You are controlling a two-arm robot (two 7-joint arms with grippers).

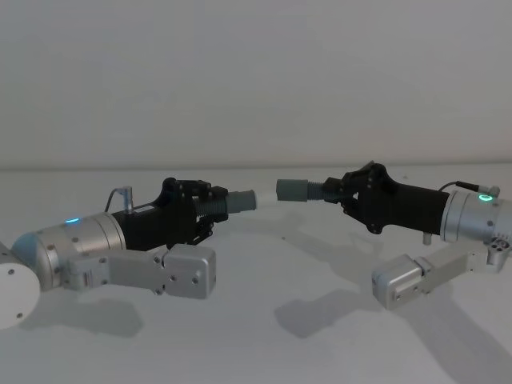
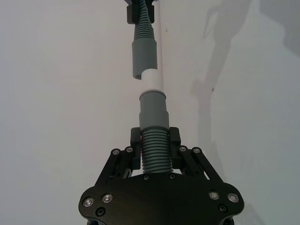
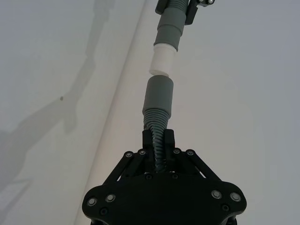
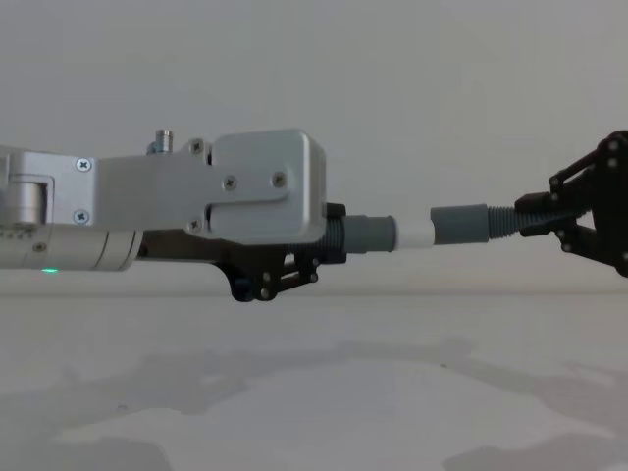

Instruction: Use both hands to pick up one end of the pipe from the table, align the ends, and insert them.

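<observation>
Both pipe pieces hang in the air above the table (image 4: 294,392), end to end. My left gripper (image 1: 210,206) (image 2: 154,138) is shut on the ribbed neck of the piece with the narrow white tip (image 1: 245,200) (image 2: 152,79). My right gripper (image 1: 340,190) (image 3: 159,139) is shut on the ribbed hose just behind its smooth grey cuff (image 1: 292,190) (image 3: 158,96). Tip and cuff face each other, nearly in line. The head and right wrist views show a small gap between them. In the chest view the white tip (image 4: 412,234) reaches the cuff (image 4: 459,224).
The white table stretches under both arms, with their shadows (image 1: 320,316) on it. A plain pale wall (image 1: 256,80) stands behind. The silver wrist camera blocks (image 1: 192,272) (image 1: 400,282) hang below each forearm, the left one large in the chest view.
</observation>
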